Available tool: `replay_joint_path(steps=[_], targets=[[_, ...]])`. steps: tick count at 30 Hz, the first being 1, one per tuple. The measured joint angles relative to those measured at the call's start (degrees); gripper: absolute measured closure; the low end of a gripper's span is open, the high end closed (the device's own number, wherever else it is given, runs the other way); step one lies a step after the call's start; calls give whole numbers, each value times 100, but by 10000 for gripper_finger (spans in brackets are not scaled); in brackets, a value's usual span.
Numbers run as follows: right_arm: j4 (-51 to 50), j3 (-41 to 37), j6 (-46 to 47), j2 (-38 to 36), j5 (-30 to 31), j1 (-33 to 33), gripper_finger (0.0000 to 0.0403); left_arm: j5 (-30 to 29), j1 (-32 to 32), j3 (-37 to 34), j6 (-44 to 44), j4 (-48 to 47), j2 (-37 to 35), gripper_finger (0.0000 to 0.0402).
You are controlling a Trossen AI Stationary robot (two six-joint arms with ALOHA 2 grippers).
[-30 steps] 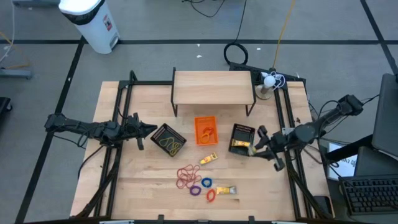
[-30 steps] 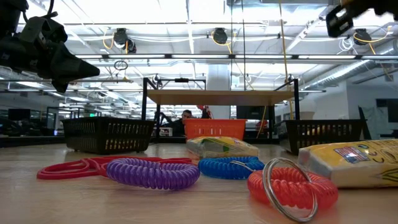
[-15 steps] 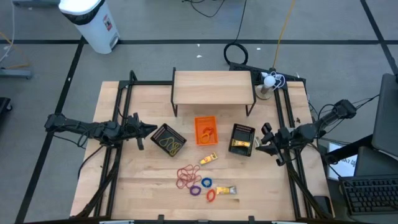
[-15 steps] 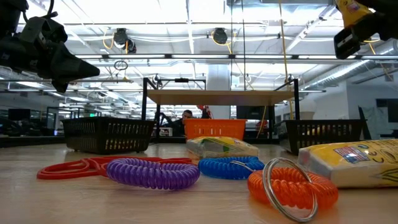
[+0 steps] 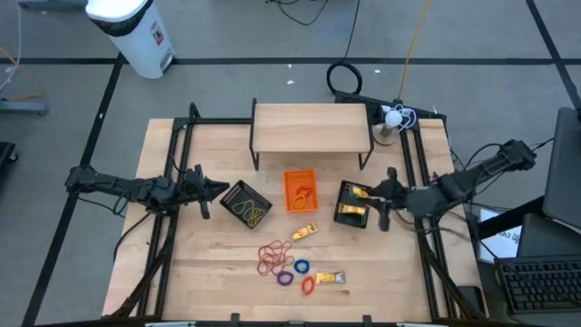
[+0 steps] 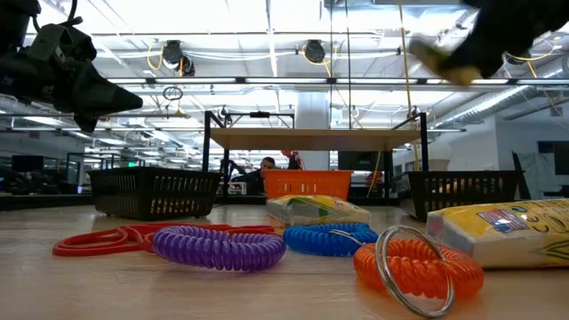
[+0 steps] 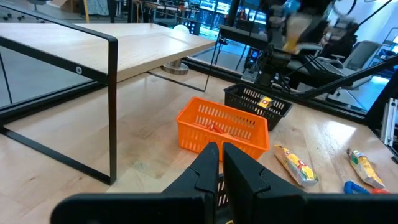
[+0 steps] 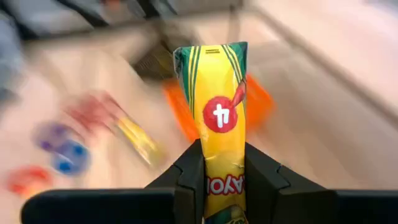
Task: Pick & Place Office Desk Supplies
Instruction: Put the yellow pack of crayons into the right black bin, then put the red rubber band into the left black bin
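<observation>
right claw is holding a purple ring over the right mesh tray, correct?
Not a ring. The right wrist view shows the right claw shut on a yellow packet. The high view places it over the right mesh tray.

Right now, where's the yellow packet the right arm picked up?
The yellow packet is clamped in the right gripper, held in the air over the right black mesh tray, right of the small orange tray in the high view.

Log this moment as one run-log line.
right gripper: shut on yellow packet, above right mesh tray | left gripper: shut, waiting by left mesh tray
</observation>
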Motion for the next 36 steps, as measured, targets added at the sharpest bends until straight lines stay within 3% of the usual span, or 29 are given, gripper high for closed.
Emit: replay_joint_path(steps=[5,12,18,29,36], targets=[[-1226,124,1008,999,-614,-668,339,1,-2,0,-3,0,-1,380],[-649,132,710,1785,-1311,-1216,339,-1,0,0,-15,4,1,380],[-878,132,686,2126,-1520,-1544,339,0,0,0,-32,7,0,380],[-750,132,697,2204,-2160,-1803,242,-1,0,0,-29,7,0,380],[-320,124,309,1561,-2239,-1841,231,-1,-1,0,-21,9,-1,380]])
